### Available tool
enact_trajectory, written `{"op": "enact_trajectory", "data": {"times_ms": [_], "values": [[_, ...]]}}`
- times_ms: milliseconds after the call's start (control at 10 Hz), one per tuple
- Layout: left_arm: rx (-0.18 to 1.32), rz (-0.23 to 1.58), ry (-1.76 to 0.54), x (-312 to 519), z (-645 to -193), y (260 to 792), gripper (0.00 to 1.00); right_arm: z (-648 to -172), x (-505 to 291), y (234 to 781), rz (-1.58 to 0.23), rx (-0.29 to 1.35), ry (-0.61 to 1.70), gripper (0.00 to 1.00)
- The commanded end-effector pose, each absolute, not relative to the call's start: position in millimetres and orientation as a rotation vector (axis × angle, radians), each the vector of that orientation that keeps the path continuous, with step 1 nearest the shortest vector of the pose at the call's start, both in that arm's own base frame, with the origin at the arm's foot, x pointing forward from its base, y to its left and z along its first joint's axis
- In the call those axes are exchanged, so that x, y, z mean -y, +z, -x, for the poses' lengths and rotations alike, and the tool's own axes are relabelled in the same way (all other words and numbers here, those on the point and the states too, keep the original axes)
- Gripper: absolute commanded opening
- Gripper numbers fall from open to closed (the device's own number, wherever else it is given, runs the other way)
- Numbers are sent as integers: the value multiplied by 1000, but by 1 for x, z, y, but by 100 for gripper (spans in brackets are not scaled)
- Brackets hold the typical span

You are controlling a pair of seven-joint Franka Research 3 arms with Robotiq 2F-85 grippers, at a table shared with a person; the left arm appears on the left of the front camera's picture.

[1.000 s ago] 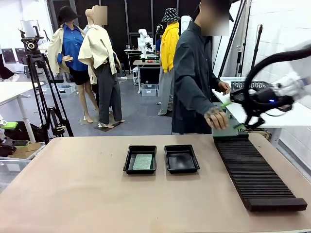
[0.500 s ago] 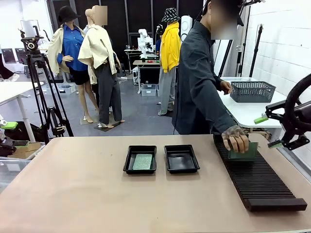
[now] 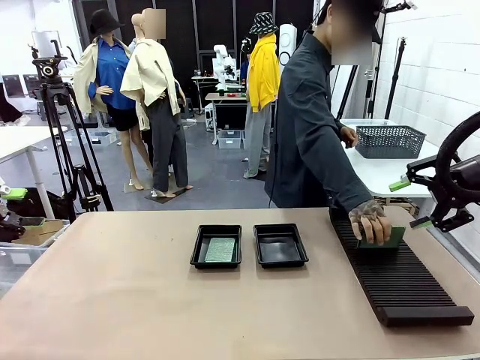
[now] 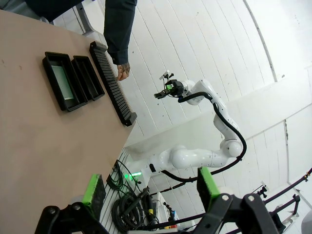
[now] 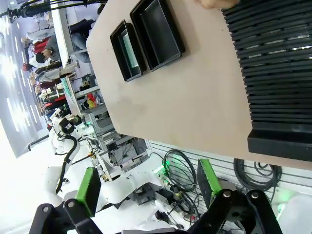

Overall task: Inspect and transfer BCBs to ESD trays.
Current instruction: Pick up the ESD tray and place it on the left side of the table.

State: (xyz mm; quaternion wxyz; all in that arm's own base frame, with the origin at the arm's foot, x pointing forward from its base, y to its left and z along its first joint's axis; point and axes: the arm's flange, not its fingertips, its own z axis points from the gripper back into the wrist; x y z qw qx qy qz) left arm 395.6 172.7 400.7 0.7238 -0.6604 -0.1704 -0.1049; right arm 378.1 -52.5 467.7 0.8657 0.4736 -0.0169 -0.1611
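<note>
The robot's left hand (image 4: 149,176) hangs wide and empty, well left of the rack (image 3: 397,281). On the tabletop (image 3: 120,300), two ESD trays lie left of the one rack. The left tray (image 3: 196,253) carries one BCB (image 3: 220,250); the right tray (image 3: 259,249) is bare. At the rack's far end a person's hand (image 3: 373,219) holds a second BCB (image 3: 393,237) on the slots. Just right of the rack, the robot's right hand (image 3: 410,204) hovers wide and empty. The step looks like feeding boards; the next move calls for gripping that board by its edge.
</note>
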Motion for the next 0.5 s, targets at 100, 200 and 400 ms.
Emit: {"op": "enact_trajectory", "data": {"times_ms": [100,200,400], "values": [[380,1450,-233,-173,-394,402,100,-384,49,471,-1002,33,-343,100],[380,1450,-233,-173,-394,402,100,-384,49,471,-1002,33,-343,100],[380,1450,-233,-173,-394,402,100,-384,49,471,-1002,33,-343,100]]}}
